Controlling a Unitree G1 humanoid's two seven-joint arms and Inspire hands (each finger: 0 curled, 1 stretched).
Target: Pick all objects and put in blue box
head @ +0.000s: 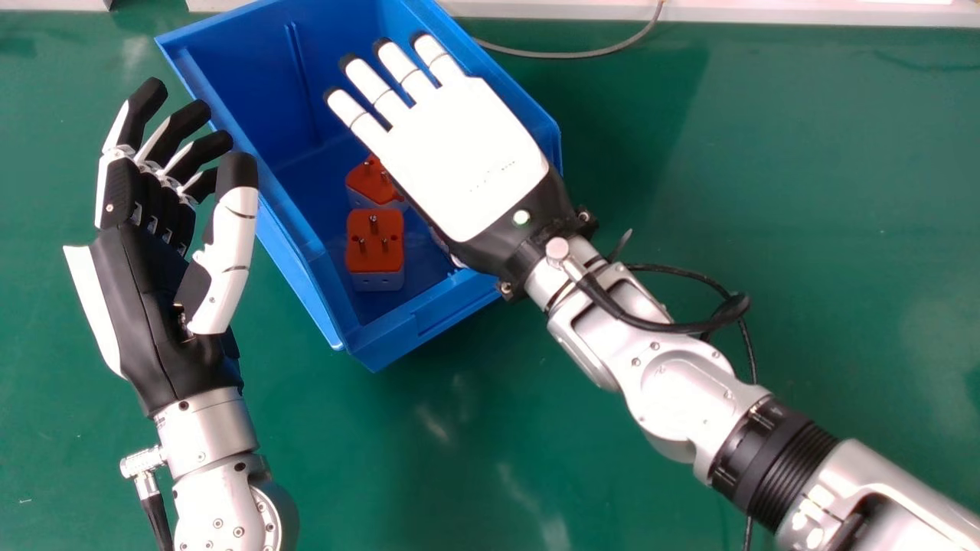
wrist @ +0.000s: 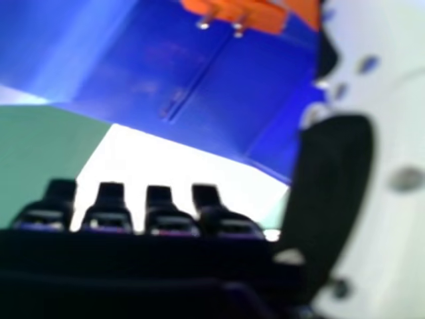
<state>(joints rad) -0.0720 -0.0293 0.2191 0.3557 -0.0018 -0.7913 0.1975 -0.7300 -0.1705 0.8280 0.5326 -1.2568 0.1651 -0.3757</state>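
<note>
Over the blue box my right hand is open, palm down, its straight fingers above the box's far part. Two orange-and-white plug adapters show inside: one adapter near the front wall, pins up, and another adapter just behind it, partly covered by my right hand. My left hand stands beside the box's left wall, fingers relaxed and open, holding nothing. In the right hand view, the open fingers of my right hand show with the blue box and an orange adapter beyond them.
The green table surrounds the box. A grey cable runs along the table's back edge, near the white ledge. A black cable loops beside my right wrist.
</note>
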